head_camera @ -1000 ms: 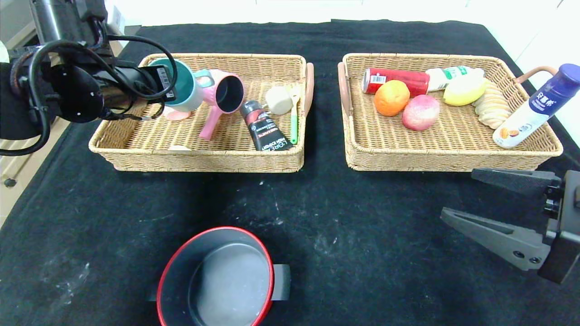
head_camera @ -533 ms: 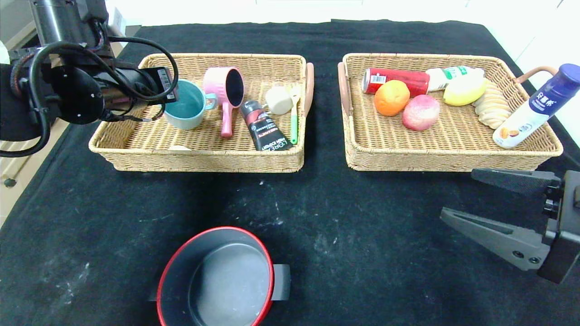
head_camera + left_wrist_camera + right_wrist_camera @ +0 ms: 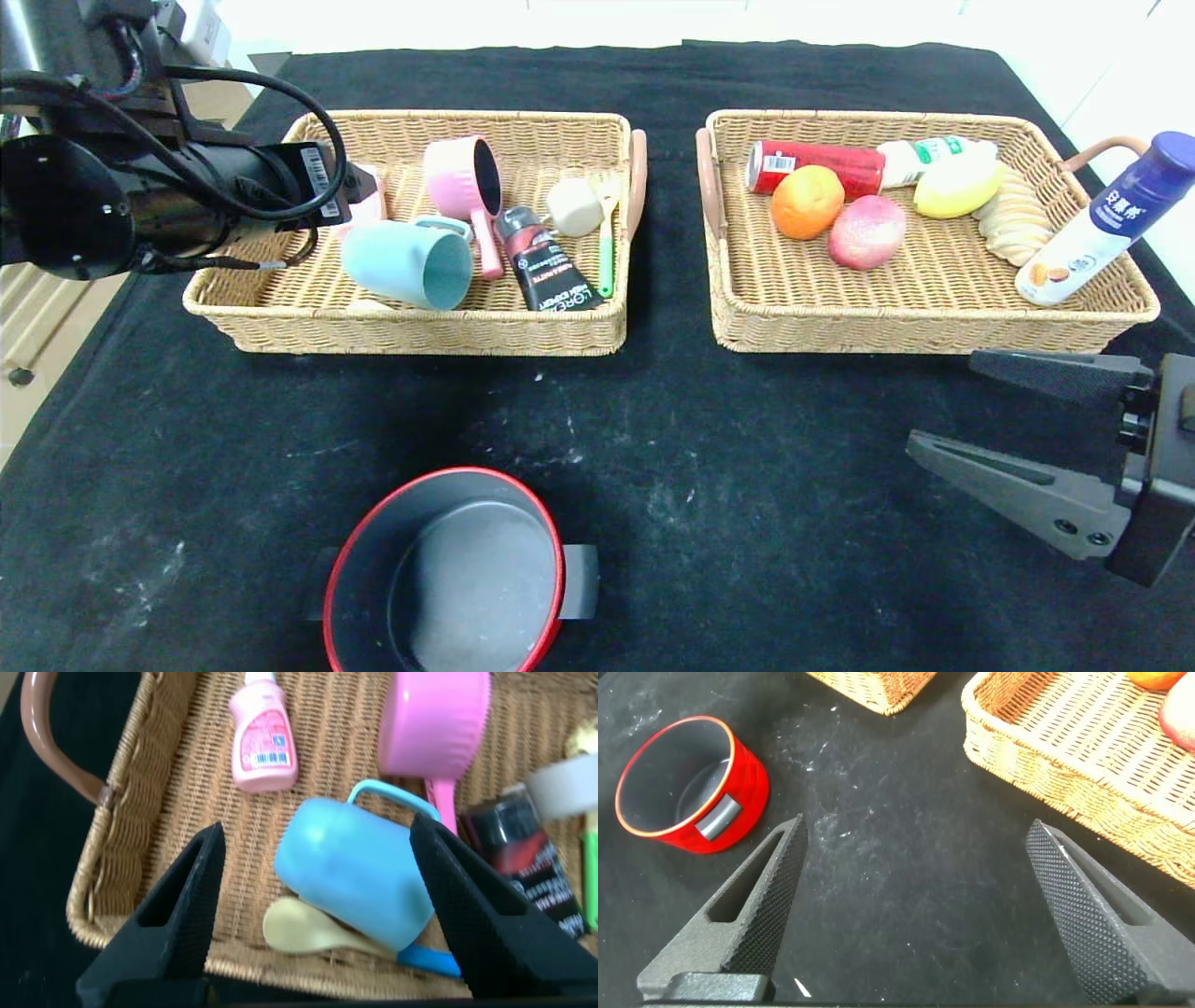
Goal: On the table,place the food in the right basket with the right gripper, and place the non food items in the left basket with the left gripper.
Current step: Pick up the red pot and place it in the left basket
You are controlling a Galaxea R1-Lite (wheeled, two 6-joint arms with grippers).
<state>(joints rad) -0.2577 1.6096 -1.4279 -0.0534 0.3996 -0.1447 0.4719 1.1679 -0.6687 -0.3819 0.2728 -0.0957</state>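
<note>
**Blue mug on its side in the left basket, left hand spread above it**

The left hand (image 3: 313,905) hangs over the left basket (image 3: 280,322), fingers wide apart, gripping nothing. Between them, in the wrist view, the blue mug (image 3: 360,877) lies tipped over on the wicker, apart from both fingers. That same view reveals a pink bottle (image 3: 262,733) and a cream spoon (image 3: 313,933) tucked under the mug, both mostly hidden from the head camera by the arm and mug. The pink ladle cup (image 3: 457,182), the black tube (image 3: 546,266) and the green-handled brush (image 3: 605,243) lie alongside.

Over on the right, the right hand (image 3: 943,411) hovers well above the black desk (image 3: 747,448), fingers spread wide, empty. The right basket (image 3: 924,322) holds the orange (image 3: 806,201), peach (image 3: 866,231), red can (image 3: 822,163) and yogurt bottle (image 3: 1102,224). A red-rimmed pot (image 3: 448,569) sits alone on the desk at the near edge; the right wrist view shows its red outer wall.
</note>
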